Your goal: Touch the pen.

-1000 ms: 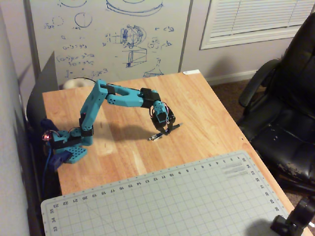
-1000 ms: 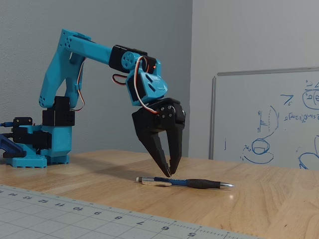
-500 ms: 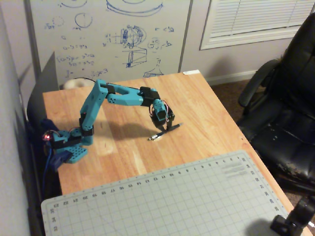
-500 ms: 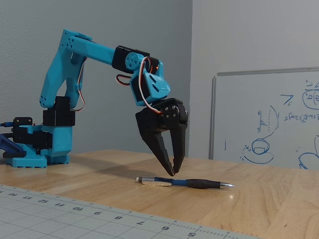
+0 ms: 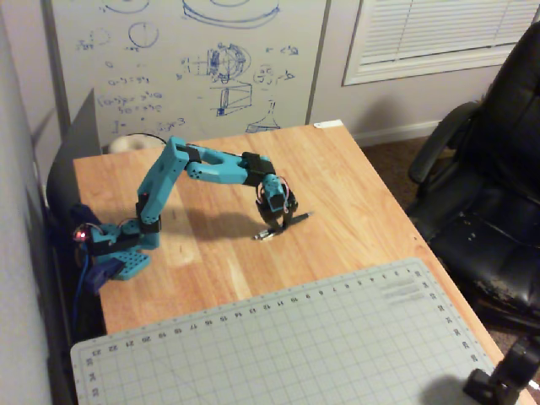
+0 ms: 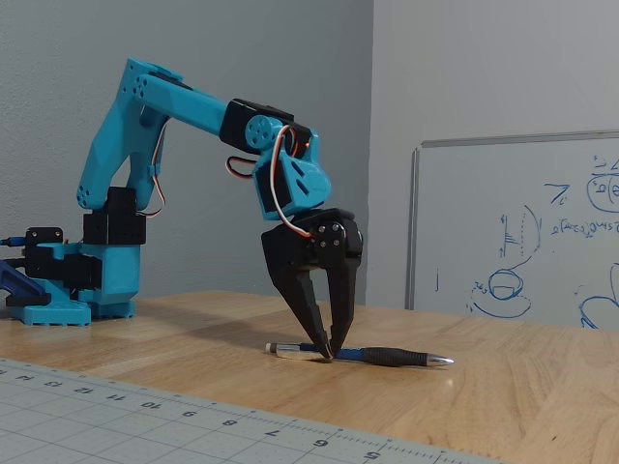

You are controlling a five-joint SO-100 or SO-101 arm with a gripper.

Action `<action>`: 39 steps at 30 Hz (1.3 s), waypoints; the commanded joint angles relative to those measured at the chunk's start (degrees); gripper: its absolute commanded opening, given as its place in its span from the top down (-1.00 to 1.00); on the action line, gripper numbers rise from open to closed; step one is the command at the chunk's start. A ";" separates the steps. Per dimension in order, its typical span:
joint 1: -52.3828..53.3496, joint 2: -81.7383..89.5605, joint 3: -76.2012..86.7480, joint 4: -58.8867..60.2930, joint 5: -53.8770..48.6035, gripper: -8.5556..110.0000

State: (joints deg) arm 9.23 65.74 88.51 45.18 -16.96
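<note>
Pincer [image 6: 330,355] pointed down, tips nearly together with nothing between, resting at pen [image 6: 387,357] barrel in side fixed view. Pen lay flat on desk [image 6: 503,387], mid-desk, tip toward whiteboard [image 6: 522,232]. Pen judged light, stiff, smooth and round: likely to roll or skid if nudged sideways; press down on barrel near rubber grip. Cutting mat [image 5: 278,346] near, office chair [image 5: 481,194] well apart. Nothing blocked approach.

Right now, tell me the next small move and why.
Probably just hold, or ease down a hair: in the low fixed view the gripper tips, nearly closed, sit right at the pen barrel on the table. Contact looks made but isn't certain.
</note>
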 commanded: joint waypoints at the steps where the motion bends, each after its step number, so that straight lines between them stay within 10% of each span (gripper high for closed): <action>1: -1.58 2.46 -4.75 0.00 0.35 0.85; 39: -6.42 9.23 -4.04 6.24 9.40 0.85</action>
State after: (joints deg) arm 3.25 68.82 88.51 51.24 -8.00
